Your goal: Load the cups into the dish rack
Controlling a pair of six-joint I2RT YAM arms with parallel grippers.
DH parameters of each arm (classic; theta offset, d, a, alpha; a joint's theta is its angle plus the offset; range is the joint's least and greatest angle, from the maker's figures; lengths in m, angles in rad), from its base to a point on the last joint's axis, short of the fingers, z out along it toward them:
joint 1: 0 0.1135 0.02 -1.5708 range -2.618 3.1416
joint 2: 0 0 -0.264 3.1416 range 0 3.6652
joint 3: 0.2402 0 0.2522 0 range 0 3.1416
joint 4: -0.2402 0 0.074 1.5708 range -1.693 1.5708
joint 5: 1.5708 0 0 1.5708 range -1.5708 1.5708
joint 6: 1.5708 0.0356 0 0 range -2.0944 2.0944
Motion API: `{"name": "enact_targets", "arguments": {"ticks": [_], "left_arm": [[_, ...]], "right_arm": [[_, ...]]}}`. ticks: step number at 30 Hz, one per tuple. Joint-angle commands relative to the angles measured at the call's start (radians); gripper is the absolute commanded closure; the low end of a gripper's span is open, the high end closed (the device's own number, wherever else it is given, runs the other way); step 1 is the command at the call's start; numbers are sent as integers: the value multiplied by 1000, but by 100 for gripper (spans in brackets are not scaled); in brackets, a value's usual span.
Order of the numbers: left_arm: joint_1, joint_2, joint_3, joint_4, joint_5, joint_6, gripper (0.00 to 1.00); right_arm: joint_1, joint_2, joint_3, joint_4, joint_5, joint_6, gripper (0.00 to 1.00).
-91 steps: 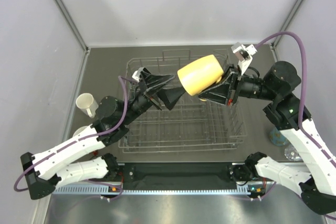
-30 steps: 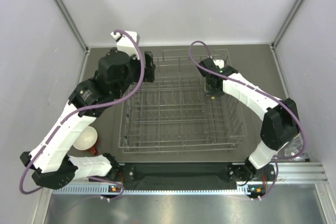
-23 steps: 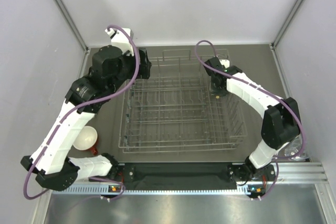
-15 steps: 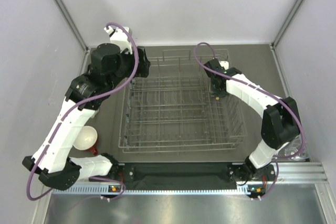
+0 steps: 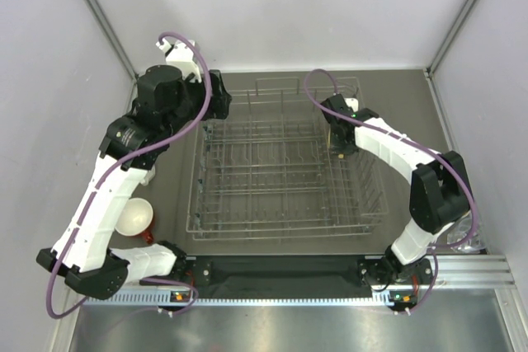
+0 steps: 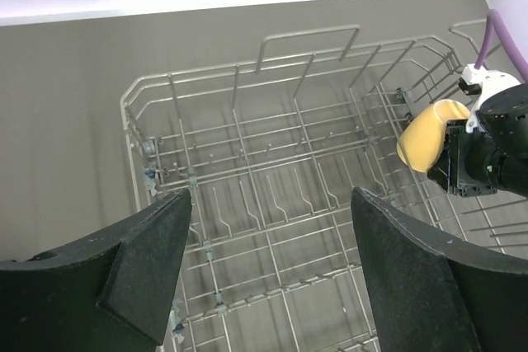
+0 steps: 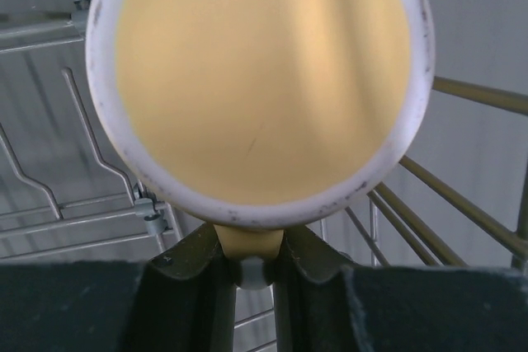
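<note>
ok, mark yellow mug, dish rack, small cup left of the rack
yellow mug (image 6: 429, 133): left wrist view, on its side wall.
dish rack (image 5: 280, 224): top view, on its near wall.
small cup (image 5: 134, 216): top view, on its white inside.

The large grey wire dish rack (image 5: 276, 222) sits mid-table. The yellow mug (image 6: 429, 133) hangs over its far right part. A small red cup with white inside (image 5: 134, 217) sits on the dark table (image 5: 404, 96), left of the rack's near corner.

The yellow mug (image 7: 256, 80) looks blurry up close, its top cut off. From above, the right arm (image 5: 388, 146) hides nearly all of it.
</note>
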Motion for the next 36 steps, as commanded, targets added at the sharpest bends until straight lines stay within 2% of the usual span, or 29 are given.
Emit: {"name": "enact_targets", "arguments": {"ticks": [1, 10, 14, 16, 27, 36], "left_arm": [[11, -9, 9, -4, 17, -14, 17], [19, -19, 9, -9, 25, -19, 17], [23, -27, 10, -10, 20, -22, 17], [26, -29, 10, -9, 20, -22, 17], [34, -24, 13, -15, 25, -27, 17], [43, -12, 12, -13, 21, -30, 17]], "right_arm": [[-10, -18, 12, 61, 13, -8, 82], [-21, -12, 15, 97, 17, -7, 81], [-24, -9, 1, 104, 13, -5, 75], [-27, -7, -1, 106, 2, -5, 69], [-30, -1, 5, 109, -18, 1, 65], [-21, -78, -2, 32, -81, 6, 50]]}}
